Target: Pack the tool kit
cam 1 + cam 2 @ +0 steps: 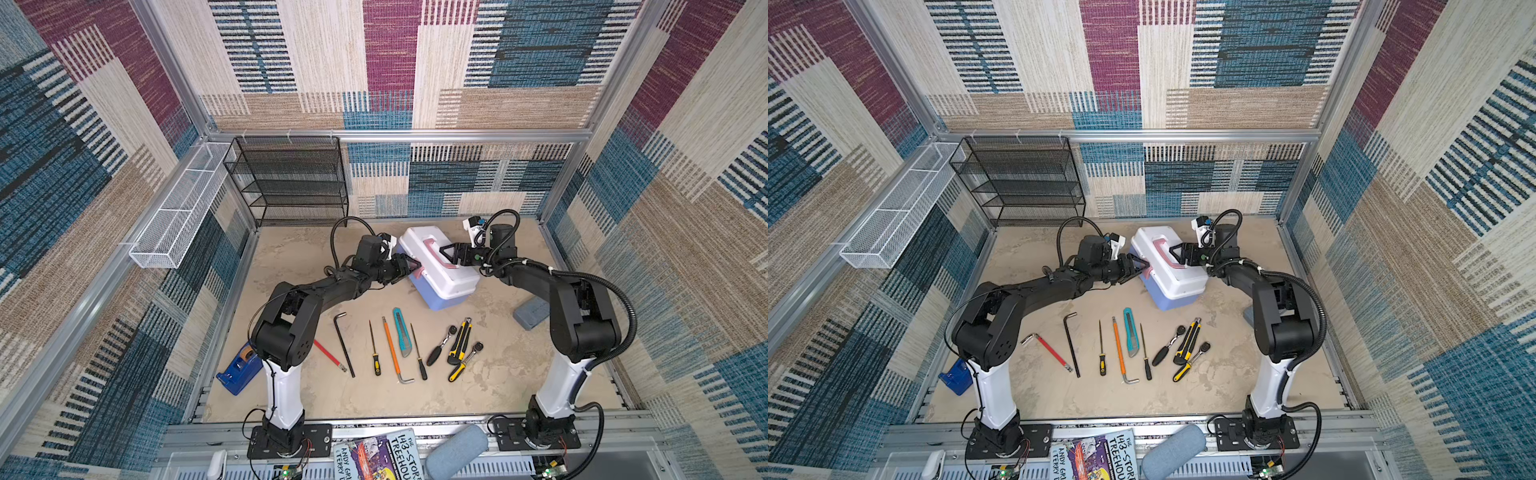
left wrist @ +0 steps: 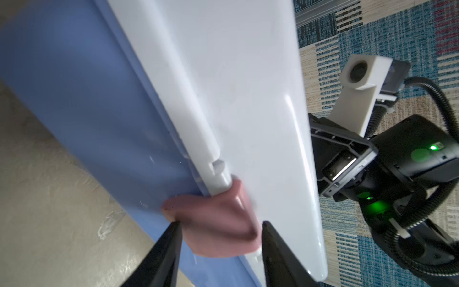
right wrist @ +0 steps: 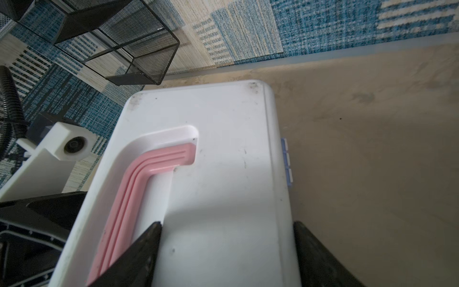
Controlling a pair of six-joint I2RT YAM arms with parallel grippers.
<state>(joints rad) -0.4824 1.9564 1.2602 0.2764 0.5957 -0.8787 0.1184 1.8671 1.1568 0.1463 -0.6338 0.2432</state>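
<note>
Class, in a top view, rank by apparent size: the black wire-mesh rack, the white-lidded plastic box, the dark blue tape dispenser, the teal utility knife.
1. black wire-mesh rack
2. white-lidded plastic box
3. dark blue tape dispenser, partly hidden behind the left arm, so less sure
4. teal utility knife

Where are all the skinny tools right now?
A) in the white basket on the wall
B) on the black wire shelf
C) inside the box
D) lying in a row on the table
D: the tools lie side by side on the table, out in front of the tool box.
</note>
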